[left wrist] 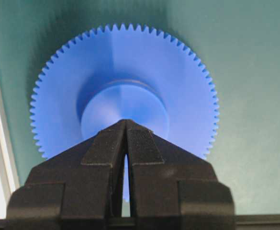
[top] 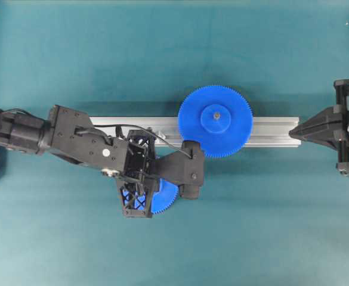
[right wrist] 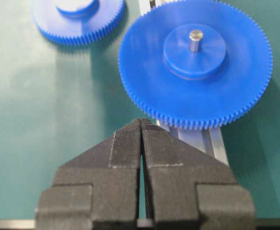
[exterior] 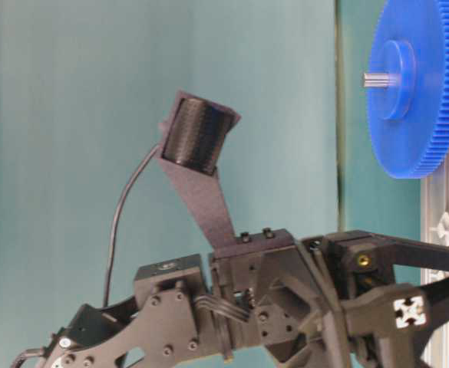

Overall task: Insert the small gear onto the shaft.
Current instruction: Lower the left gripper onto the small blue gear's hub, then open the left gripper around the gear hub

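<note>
My left hand (left wrist: pixel 126 125) is closed, fingertips pressed together and holding nothing, angled down over the hub of the small gear (left wrist: pixel 123 96), which lies flat on the green tabletop (top: pixel 252 226) just in front of the aluminium rail (top: pixel 269 131). Farther along, the larger gear (top: pixel 215 121) sits on the rail on its pin. My right hand (right wrist: pixel 140 125) is closed too, empty, at the rail's end
</note>
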Motion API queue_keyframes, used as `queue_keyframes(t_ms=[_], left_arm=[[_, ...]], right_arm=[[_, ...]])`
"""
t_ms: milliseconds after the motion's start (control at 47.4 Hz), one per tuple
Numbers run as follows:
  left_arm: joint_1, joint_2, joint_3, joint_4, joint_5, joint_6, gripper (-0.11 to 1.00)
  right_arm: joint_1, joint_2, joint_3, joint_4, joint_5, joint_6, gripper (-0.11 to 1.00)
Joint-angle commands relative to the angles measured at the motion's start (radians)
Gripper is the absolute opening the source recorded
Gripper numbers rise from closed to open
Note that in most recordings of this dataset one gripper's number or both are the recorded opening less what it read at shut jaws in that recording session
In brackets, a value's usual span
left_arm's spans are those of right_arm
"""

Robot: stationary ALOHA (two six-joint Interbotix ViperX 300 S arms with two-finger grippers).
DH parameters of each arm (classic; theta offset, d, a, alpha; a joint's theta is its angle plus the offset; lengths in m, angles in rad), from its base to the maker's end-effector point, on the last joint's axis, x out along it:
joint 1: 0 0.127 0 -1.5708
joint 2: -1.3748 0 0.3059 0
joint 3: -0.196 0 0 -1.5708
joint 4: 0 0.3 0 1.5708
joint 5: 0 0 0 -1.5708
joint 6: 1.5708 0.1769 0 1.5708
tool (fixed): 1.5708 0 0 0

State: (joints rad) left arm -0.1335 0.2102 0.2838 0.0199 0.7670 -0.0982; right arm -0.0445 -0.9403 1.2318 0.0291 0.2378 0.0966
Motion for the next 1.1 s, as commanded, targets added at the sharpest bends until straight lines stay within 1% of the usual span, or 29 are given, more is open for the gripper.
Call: queue_keyframes(t_ms=[0, 338, 676, 866, 1077], left_arm=[[-0.006, -0.012, -0.014, 0.003, -0.003, 0.000, 0.00], [-0.006, -0.005, -0.012, 0.003, 0.031, 0.002, 0.00], [-0.005, -0.006, -0.011, 0.003, 0.026, 0.006, 0.00], [-0.006, -0.011, 0.005, 0.003, 0.002, 0.006, 0.00], [-0.006, -0.035, 0.031, 0.003, -0.074, 0.008, 0.00]], right_arm=[[-0.002, -0.002, -0.008, 0.000, -0.008, 0.011, 0.01], [-0.012, -0.017, -0.005, 0.000, -0.008, 0.011, 0.01], [-0.017, -0.018, -0.005, 0.000, -0.008, 0.011, 0.01], [-0.017, -0.017, -0.005, 0.000, -0.008, 0.011, 0.01], [-0.017, -0.017, -0.005, 0.000, -0.008, 0.011, 0.01]])
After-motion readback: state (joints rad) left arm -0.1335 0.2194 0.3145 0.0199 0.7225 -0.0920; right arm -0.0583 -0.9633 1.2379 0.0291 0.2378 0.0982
